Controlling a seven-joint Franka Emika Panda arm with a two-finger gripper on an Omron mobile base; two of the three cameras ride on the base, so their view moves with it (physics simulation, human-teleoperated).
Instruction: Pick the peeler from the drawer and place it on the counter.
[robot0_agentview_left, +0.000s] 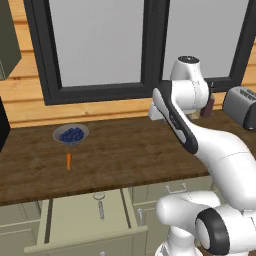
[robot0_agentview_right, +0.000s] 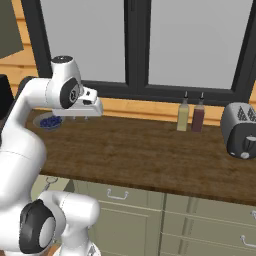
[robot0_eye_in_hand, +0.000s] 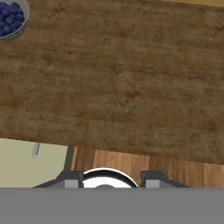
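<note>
Reaching toward the drawer is the step in hand; the pick is not yet made. The desk (robot0_agentview_left: 125, 155), a dark wood-grain slab, spans the scene under the window. Below its front edge, at the left, the drawer (robot0_agentview_left: 80, 220) stands pulled out, a pale sage-green tray with raised rims. The white arm is raised over the middle of the desk, with the tool (robot0_eye_in_hand: 105, 178) pointing down at the wood near the front edge; nothing sits between its fingertips (robot0_eye_in_hand: 70, 179). The jaws appear partly apart, though the hand view shows just their tips, so the exact gap is hard to judge.

The toaster (robot0_agentview_right: 240, 131) and two bottles (robot0_agentview_right: 191, 116) stand at the far right of the desk, well apart from the work. A bowl of blueberries (robot0_agentview_left: 71, 134) sits at the left, with a carrot (robot0_agentview_left: 69, 160) just in front of it. The peeler (robot0_agentview_left: 100, 204) lies inside the drawer near its back, ring head toward the desk, handle toward the drawer front.

The next move calls for carrying the tool left and down past the desk edge, centring it over the slim handle, and aligning the jaws across that handle before descent.
</note>
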